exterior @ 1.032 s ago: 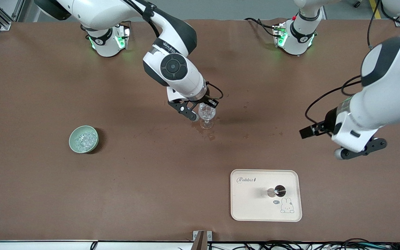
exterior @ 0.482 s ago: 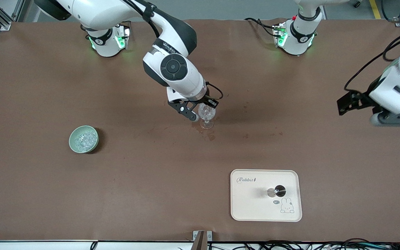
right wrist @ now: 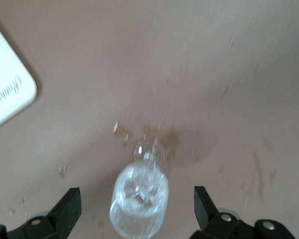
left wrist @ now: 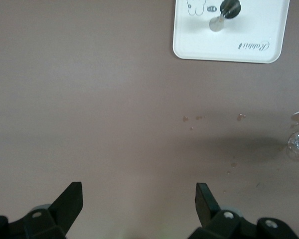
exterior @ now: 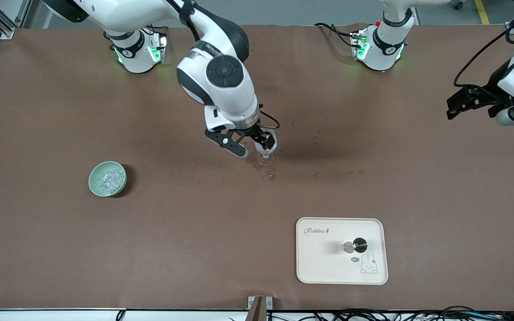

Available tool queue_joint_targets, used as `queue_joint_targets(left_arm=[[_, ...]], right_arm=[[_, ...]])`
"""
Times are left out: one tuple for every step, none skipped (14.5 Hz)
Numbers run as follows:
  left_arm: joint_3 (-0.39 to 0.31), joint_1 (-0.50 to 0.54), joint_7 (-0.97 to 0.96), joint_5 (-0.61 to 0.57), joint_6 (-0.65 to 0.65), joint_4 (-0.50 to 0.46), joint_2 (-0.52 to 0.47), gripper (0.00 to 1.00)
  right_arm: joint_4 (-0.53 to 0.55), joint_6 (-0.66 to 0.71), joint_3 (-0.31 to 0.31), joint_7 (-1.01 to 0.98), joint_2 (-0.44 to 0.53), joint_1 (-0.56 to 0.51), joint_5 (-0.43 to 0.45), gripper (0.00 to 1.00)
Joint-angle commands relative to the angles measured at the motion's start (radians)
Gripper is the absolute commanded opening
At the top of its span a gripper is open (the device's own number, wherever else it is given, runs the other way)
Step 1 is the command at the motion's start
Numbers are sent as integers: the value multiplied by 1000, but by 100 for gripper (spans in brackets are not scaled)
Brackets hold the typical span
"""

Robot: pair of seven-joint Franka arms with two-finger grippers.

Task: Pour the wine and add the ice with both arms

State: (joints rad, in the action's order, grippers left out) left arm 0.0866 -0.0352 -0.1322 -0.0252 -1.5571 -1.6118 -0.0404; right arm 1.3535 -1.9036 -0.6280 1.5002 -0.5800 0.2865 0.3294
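Front view: pale green bowl (exterior: 107,179) of ice (exterior: 109,180) near the right arm's end; upright wine glass (exterior: 265,154) mid-table under the released right gripper (exterior: 253,146); left gripper (exterior: 478,105) waits, spread

The worktop (exterior: 60,245) is brown with some darker stains. The bowl (exterior: 107,179) is pale green, the ice (exterior: 108,180) whitish. The tray (exterior: 319,263) is cream, printed with a rabbit. Both arms are white with black bands.
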Motion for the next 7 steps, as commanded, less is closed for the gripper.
queue_joint_targets(left_arm=[[39, 29, -10, 13, -31, -65, -52, 100], [70, 56, -15, 13, -32, -65, -52, 100], [79, 60, -24, 13, -32, -65, -55, 100], [81, 54, -35, 13, -29, -63, -59, 100], [82, 55, -40, 13, -29, -60, -61, 100], [81, 60, -38, 13, -29, -56, -58, 100], [81, 60, -38, 13, -29, -54, -55, 100]], right_arm=[[26, 38, -6, -3, 103, -70, 98, 100], [27, 43, -6, -8, 133, -102, 109, 100], [32, 49, -6, -11, 165, -139, 112, 100], [32, 70, -6, -26, 193, -176, 112, 100], [33, 113, -7, -82, 230, -214, 112, 100], [35, 159, -7, -162, 270, -262, 109, 100], [35, 187, -9, -240, 297, -305, 99, 100]])
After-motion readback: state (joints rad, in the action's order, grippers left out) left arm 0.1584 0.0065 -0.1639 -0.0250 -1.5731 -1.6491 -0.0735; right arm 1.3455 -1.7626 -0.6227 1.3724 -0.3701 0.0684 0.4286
